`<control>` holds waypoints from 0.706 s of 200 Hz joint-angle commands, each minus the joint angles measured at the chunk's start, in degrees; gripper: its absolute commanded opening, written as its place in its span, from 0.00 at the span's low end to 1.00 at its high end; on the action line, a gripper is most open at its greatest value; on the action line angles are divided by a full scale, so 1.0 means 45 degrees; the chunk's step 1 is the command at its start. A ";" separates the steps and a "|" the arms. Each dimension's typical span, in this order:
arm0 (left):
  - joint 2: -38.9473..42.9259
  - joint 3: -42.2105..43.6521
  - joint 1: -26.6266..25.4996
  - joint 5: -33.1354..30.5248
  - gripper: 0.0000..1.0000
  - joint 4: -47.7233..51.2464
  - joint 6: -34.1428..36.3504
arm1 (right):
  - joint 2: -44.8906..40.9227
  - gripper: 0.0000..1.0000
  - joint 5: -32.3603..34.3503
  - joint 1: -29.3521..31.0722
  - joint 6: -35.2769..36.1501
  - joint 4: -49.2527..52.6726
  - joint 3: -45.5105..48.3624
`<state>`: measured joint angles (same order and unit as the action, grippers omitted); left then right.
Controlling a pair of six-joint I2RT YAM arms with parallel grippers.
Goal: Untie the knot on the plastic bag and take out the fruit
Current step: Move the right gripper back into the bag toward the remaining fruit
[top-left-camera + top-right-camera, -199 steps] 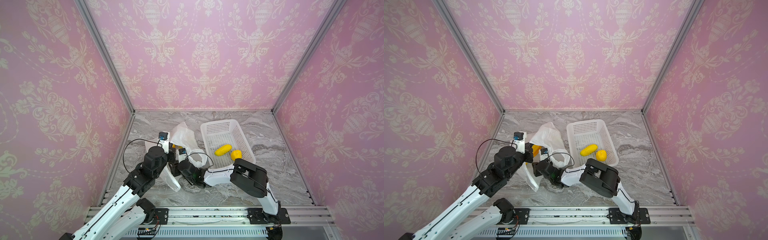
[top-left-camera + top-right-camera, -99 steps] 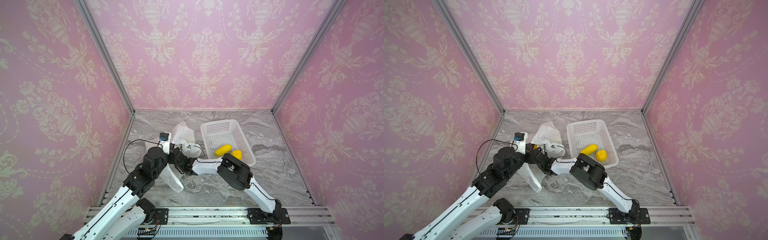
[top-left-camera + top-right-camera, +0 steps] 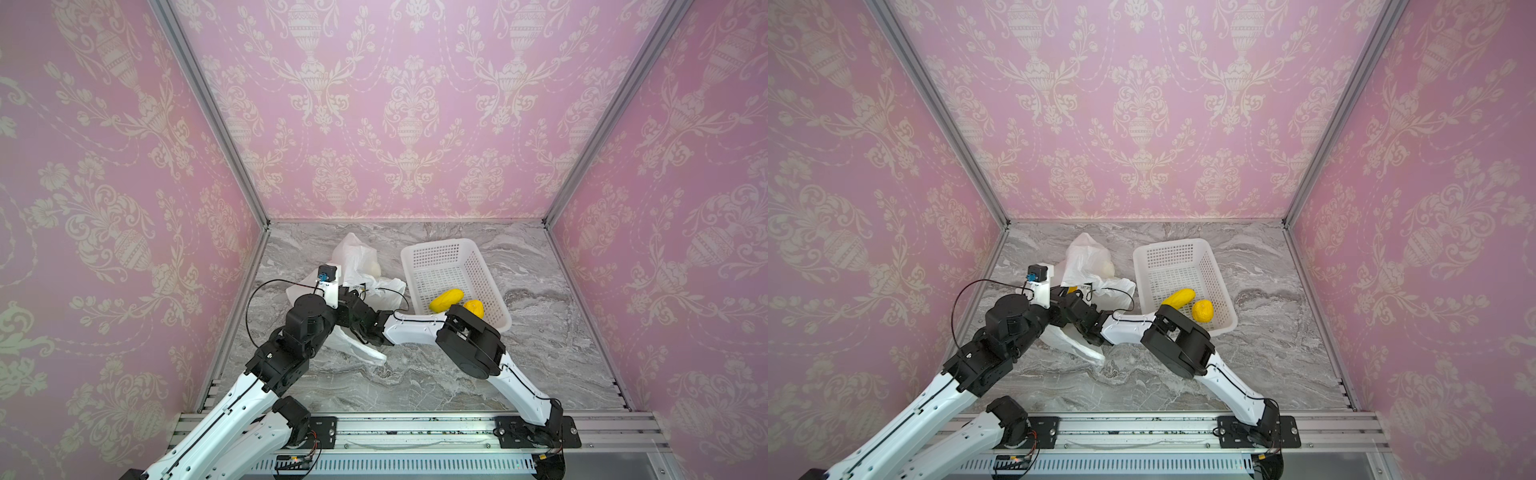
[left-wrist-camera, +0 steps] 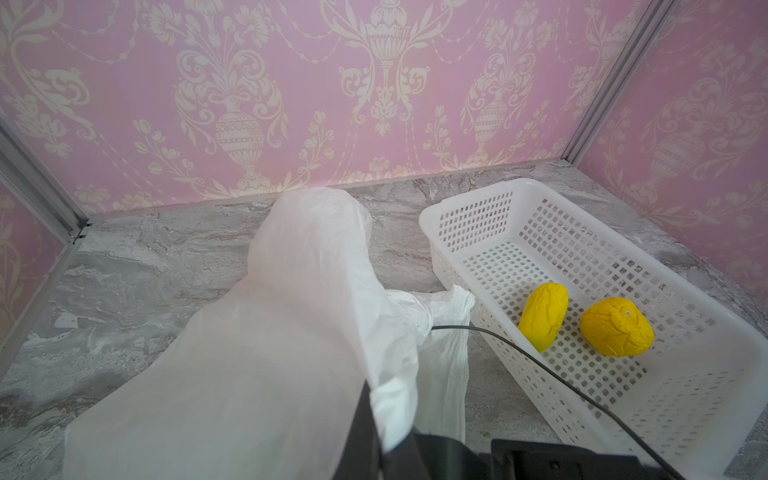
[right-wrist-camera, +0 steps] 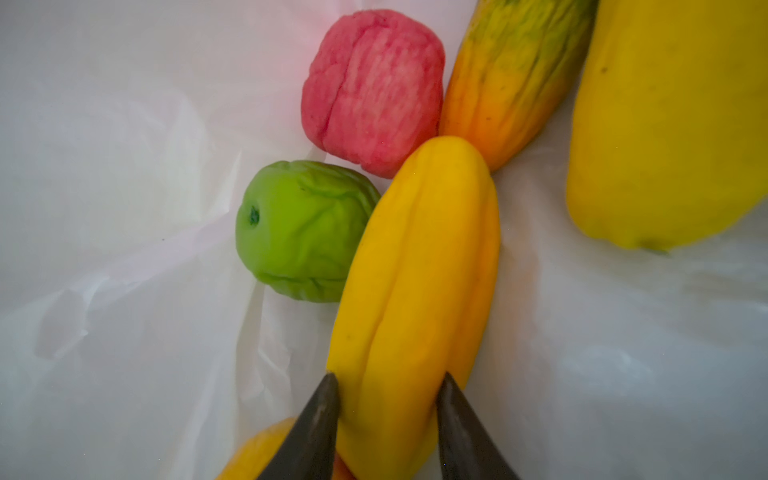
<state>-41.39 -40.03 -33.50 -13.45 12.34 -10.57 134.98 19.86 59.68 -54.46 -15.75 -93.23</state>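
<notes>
The white plastic bag lies left of the basket with its mouth open; no knot is in view. My left gripper is shut on a fold of the bag's edge and holds it up. My right arm reaches across into the bag's mouth. Inside, my right gripper is closing on a long yellow fruit, one fingertip touching each side. Beside it lie a green fruit, a red one, a green-to-orange one and a big yellow one.
A white perforated basket stands right of the bag, holding a long yellow fruit and a round yellow one. The right arm's elbow hangs over the basket's near corner. Pink walls enclose the marble table.
My right gripper has pushed forward and lower into the bag's mouth, and its forearm has stretched out from the basket side. The left arm has kept its hold in place.
</notes>
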 commanded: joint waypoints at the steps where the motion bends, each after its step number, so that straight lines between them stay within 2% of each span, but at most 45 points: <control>1: -0.0155 0.0001 0.0061 -0.0608 0.00 -0.0056 -0.0005 | -0.1211 0.36 0.0647 0.0196 0.0835 -0.0407 0.1329; 38: -0.0322 -0.0028 0.0080 -0.0987 0.00 -0.0054 -0.0042 | -0.3418 0.32 0.1598 0.0857 0.2208 -0.1101 0.3229; 91: -0.0451 -0.0133 0.0080 -0.1337 0.00 0.0162 -0.0126 | -0.5893 0.28 0.3052 0.2144 0.4303 -0.3260 0.6414; 118: -0.0343 -0.0068 0.0090 -0.1442 0.00 0.0141 -0.0150 | -0.6784 0.27 0.3758 0.2416 0.4408 -0.3340 0.7457; 141: -0.0201 -0.0089 0.0108 -0.1288 0.00 0.0232 -0.0218 | -0.6586 0.29 0.4096 0.2410 0.4178 -0.3453 0.7770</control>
<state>-43.53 -40.12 -33.43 -18.41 12.08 -10.83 105.23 34.06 70.81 -36.99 -29.63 -59.92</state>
